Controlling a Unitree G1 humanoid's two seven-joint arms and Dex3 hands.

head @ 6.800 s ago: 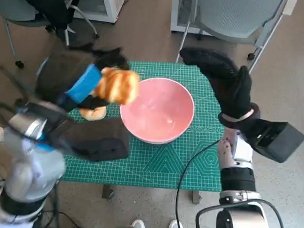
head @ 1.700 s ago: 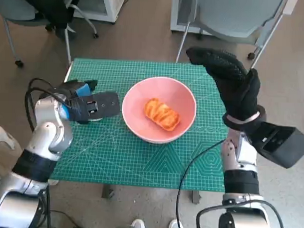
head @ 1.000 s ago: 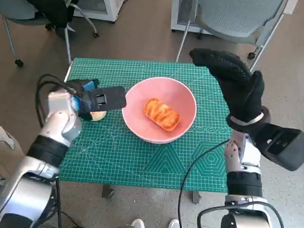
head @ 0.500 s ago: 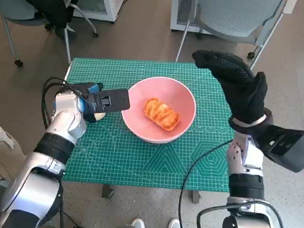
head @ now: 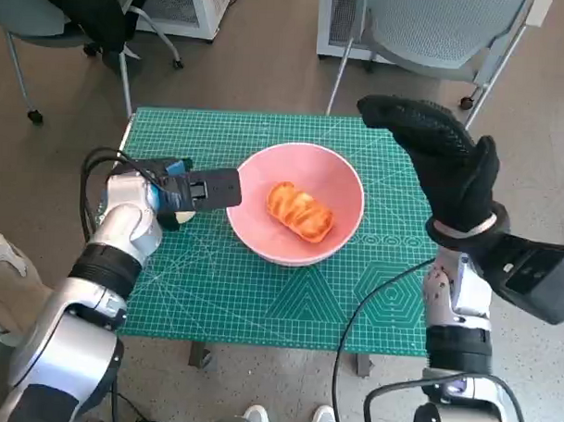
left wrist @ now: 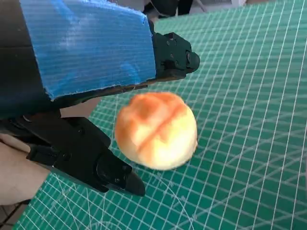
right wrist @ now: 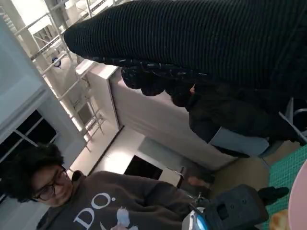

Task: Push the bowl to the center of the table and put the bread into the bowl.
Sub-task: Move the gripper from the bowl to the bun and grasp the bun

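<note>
Left hand [head: 185, 191] low over the counter [head: 260, 303], just left of the pink bowl [head: 343, 181]; fingers [left wrist: 86, 158] spread, straddling a round bun [left wrist: 156, 130] flat on the green mat. Nothing pinched: a gap visible on the thumb side, contact on the other side hard to tell. Bun almost hidden under the hand in the head view. Bowl near the counter's middle, upright, with a ridged golden bread [head: 300, 212] already lying inside. Pushing step judged done; bun likely next to go in. For a clean pick: settle lower so the fingers close across the widest part of the bun, squeeze lightly to avoid crushing soft crumb, lift straight before swinging toward the bowl, clear the near rim, release low over the free space beside the bread. Risk: bun rolling off on the smooth mat if nudged by one side first. Right hand [head: 441, 166] raised above the counter's right edge, fingers loosely apart, holding nothing.
</note>
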